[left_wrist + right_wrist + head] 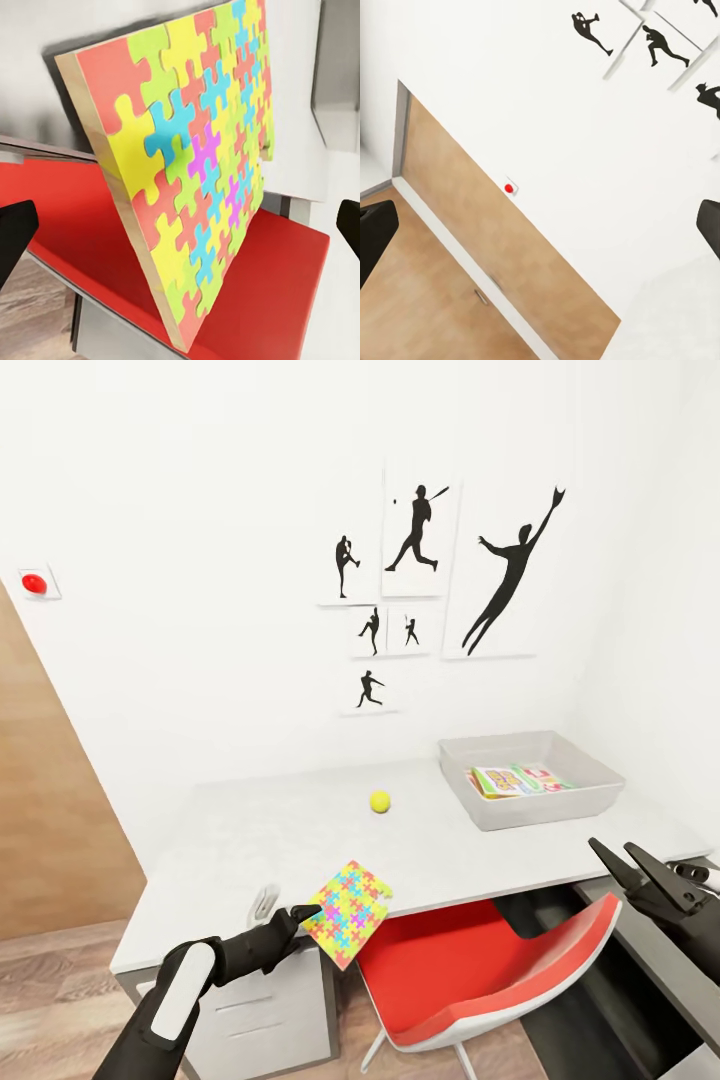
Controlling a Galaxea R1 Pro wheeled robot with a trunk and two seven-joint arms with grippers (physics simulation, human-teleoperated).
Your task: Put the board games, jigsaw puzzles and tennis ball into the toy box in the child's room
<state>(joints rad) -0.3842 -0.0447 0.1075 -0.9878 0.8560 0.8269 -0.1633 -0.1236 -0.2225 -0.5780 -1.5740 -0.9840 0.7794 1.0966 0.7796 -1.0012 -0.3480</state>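
Jigsaw puzzle [349,900], tilted off the counter [250,840] edge at lower centre, could drop onto the red chair [470,970]. We see our left hand [300,916] beside it, fingers spread; our right hand [625,865] hangs open.

A jigsaw puzzle [350,900], a thin square sheet of interlocking pink, yellow, green and blue pieces, sits low in the centre of the head view, tilted, hanging over the front edge of the light grey counter [250,840] above a red chair; the left claw [300,913] is open at its left corner. The left wrist view shows the sheet [195,165] standing on edge with a pale wooden rim. A small yellow-green tennis ball [380,801] rests on the counter at mid-frame. At right centre, the shallow grey toy box [590,797] stands on the counter, holding a printed board game [520,778] lying flat.
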